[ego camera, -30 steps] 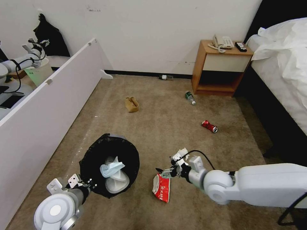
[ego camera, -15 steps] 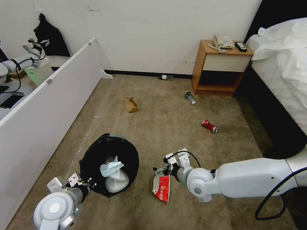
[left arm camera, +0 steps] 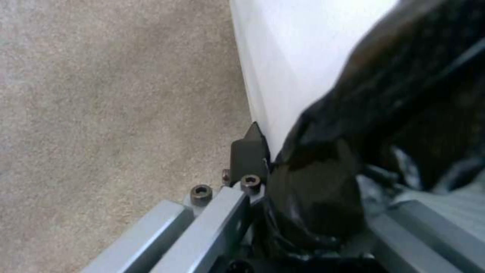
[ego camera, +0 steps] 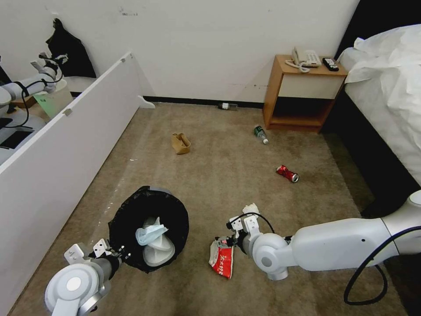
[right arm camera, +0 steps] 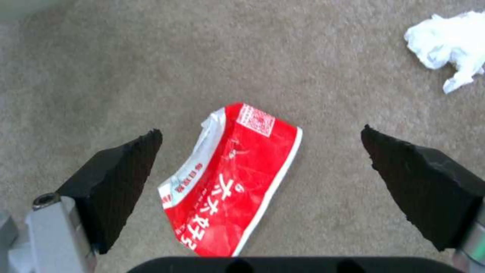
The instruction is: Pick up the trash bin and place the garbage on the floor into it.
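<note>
- My right arm has swung lower and further left in the head view over the last second; its right gripper (ego camera: 224,244) now sits at the top edge of the red packet (ego camera: 221,260), lower centre on the floor (ego camera: 219,175).
- The trash bin (ego camera: 148,228), lower left, already holds a face mask (ego camera: 150,234); my left gripper (left arm camera: 283,182) stays clamped on its black-lined rim.
- Only the right wrist view shows the jaws spread wide astride the packet, not touching, with a tissue (right arm camera: 449,40) at upper right.
</note>
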